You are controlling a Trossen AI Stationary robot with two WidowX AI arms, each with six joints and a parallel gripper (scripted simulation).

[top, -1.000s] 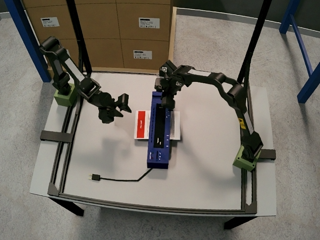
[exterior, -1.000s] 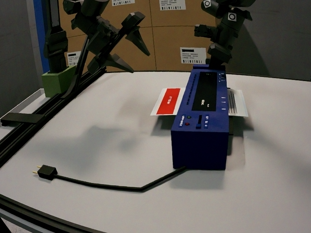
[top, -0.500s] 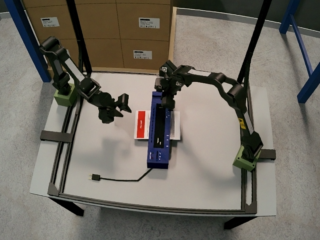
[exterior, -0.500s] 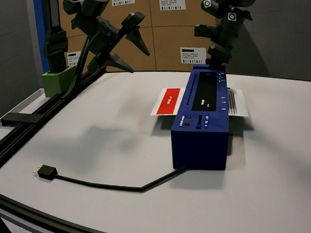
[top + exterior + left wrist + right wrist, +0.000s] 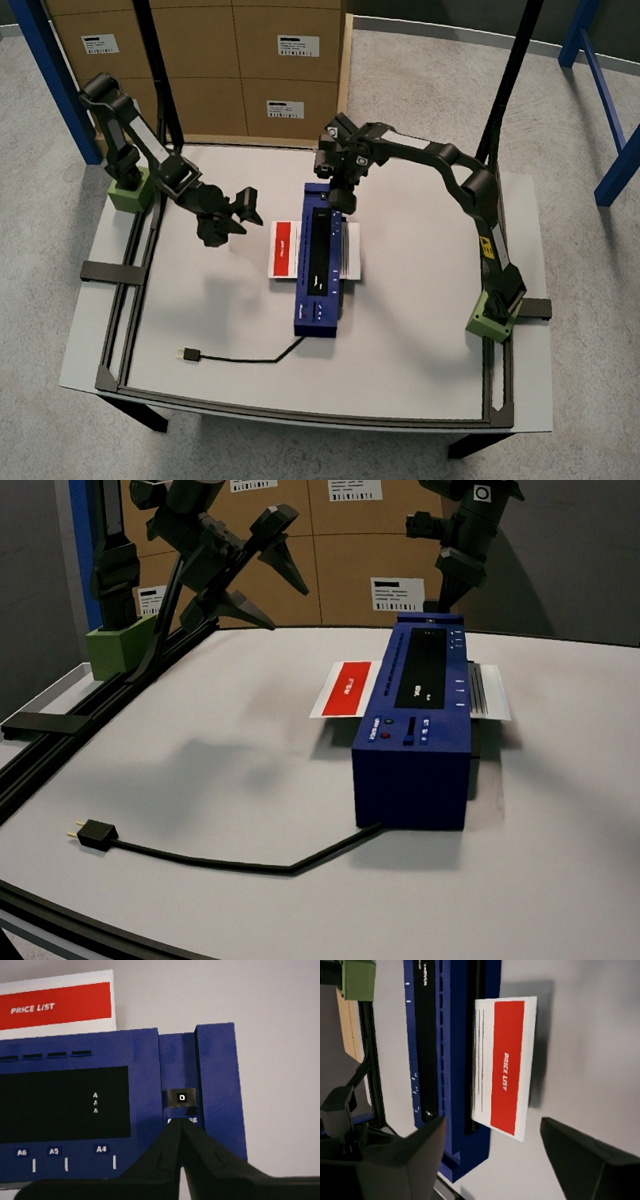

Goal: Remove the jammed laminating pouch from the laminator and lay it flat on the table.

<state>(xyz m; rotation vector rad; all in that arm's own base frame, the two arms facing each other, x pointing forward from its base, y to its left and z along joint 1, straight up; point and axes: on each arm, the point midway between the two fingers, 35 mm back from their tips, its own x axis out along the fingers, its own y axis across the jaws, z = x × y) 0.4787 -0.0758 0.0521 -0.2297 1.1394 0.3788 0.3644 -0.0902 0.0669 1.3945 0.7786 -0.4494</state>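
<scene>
Left gripper (image 5: 342,202) (image 5: 443,607) (image 5: 181,1120): fingers pressed together, nothing between them. Right gripper (image 5: 253,227) (image 5: 291,611) (image 5: 493,1120): fingers spread, nothing held.

Key (image 5: 323,196) (image 5: 430,620) (image 5: 181,1097): located in the channel at the end of the laminator (image 5: 316,330) (image 5: 410,790) (image 5: 219,1079) (image 5: 457,1059) opposite the cord (image 5: 238,360) (image 5: 207,862). It lies just beside the left fingertips, toward the PRICE LIST side. Contact cannot be confirmed.

Pouch (image 5: 282,248) (image 5: 346,689) (image 5: 56,1008) (image 5: 505,1067): through the laminator, protruding on both sides, long axis crosswise to the laminator's. The red-banded end is nearer the right gripper.

Judgement: the left gripper should shift toward the PRICE LIST side, then press down. Hold the key while the right gripper grips the red-banded end and pulls crosswise, away from the laminator. A miss leaves the rollers locked.
</scene>
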